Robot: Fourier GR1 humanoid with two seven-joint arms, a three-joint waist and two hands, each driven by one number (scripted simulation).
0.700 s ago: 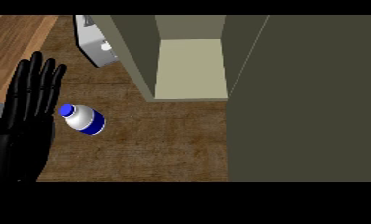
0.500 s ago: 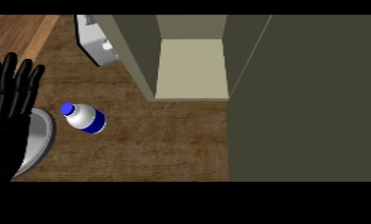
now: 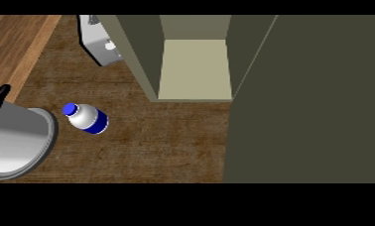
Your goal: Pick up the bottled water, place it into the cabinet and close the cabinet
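Bottle (image 3: 86, 117): on counter (image 3: 168, 141), left of open cabinet (image 3: 194, 69), unheld | Left hand (image 3: 3, 93): sliver at left edge, open or closed cannot tell; right hand unseen | Risk: grey bowl just beside bottle, a sideways sweep could topple it.

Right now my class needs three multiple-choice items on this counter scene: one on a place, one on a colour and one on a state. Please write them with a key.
1. Where is the bottled water relative to the cabinet?
A inside it
B on the counter, to its left
C on top of it

2. What colour is the bottle's cap?
A red
B blue
C green

3. What state is the cabinet in?
A open
B shut
C tipped over

Key: 1 B, the bottle rests on the wooden top, apart from the cabinet. 2 B, the cap is blue. 3 A, the pale inner shelf shows.
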